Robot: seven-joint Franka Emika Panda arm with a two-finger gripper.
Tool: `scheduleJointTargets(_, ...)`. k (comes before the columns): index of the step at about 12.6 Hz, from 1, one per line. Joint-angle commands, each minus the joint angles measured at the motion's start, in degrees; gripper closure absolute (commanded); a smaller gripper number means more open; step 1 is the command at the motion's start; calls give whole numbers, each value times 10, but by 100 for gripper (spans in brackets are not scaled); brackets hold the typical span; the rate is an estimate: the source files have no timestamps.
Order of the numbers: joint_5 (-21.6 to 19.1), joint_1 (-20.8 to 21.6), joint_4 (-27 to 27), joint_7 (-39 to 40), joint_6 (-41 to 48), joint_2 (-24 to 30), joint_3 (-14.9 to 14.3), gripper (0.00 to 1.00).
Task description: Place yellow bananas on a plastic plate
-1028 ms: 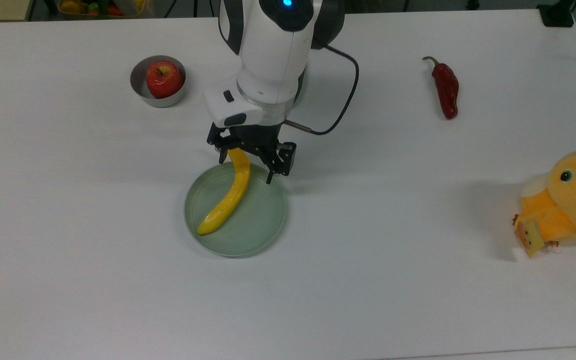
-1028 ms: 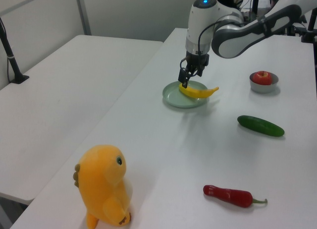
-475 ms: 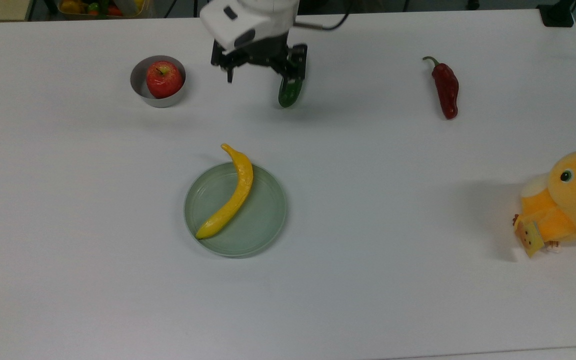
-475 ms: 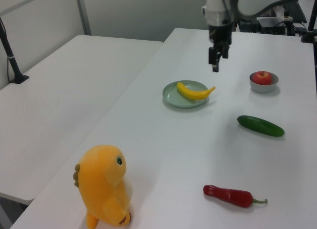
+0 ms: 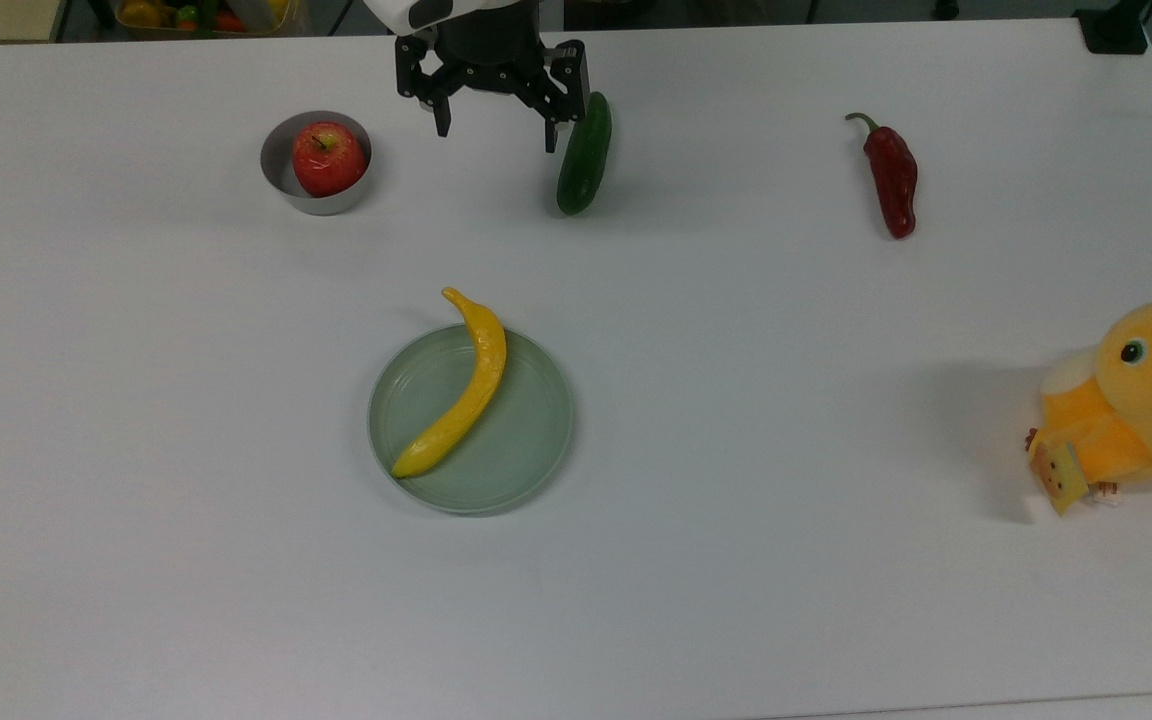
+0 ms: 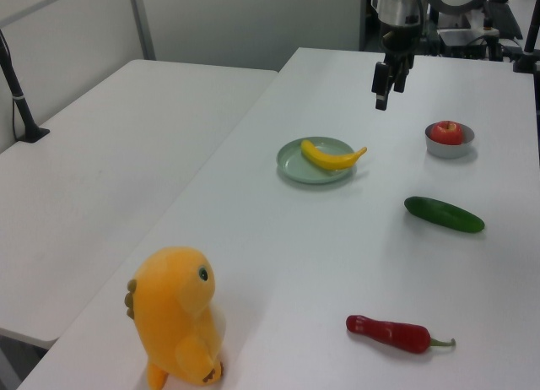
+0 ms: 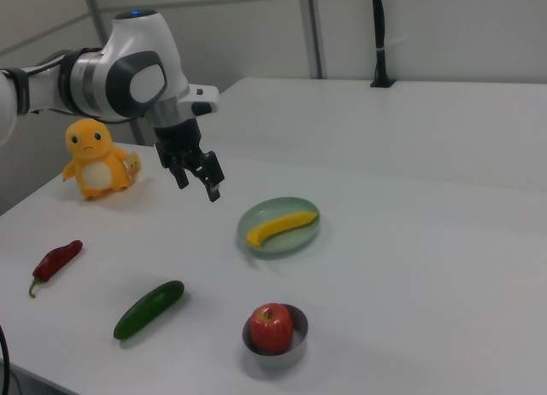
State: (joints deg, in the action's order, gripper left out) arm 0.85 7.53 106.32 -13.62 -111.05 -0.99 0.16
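The yellow banana [image 5: 466, 392] lies across the pale green plastic plate [image 5: 526, 455] near the table's middle, its stem end poking over the rim toward the top view's top. Nothing holds it. My gripper [image 5: 496, 135] hangs open and holds nothing, well above the table and far from the plate, between the apple bowl and the cucumber in the top view. In the left view the banana [image 6: 333, 156] rests on the plate [image 6: 293, 164] with the gripper [image 6: 386, 89] raised behind it. The right view has the gripper [image 7: 198, 188] up and left of the plate [image 7: 292, 243] and banana [image 7: 280, 226].
A metal bowl [image 5: 286, 180] with a red apple [image 5: 326, 160] stands at the top view's upper left. A dark green cucumber [image 5: 584, 155] lies beside the gripper, a red chili [image 5: 891, 180] further right, and an orange plush duck [image 5: 1136, 400] at the right edge.
The gripper let go of the banana, rose and pulled back toward the top view's top edge. The banana settled on the plate and has lain still for the last half second.
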Motion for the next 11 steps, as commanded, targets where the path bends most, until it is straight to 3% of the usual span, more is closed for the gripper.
scheduleJointTargets(1, -12, 5, 25, 8, -18, 14, -3, 0)
scheduleJointTargets(4, -11, 12, 37, 18, -20, 13, -3, 0)
scheduleJointTargets(8, -8, 10, 36, 109, -15, 11, -3, 0)
scheduleJointTargets(11, -7, 9, 34, 112, -12, 11, -4, 0)
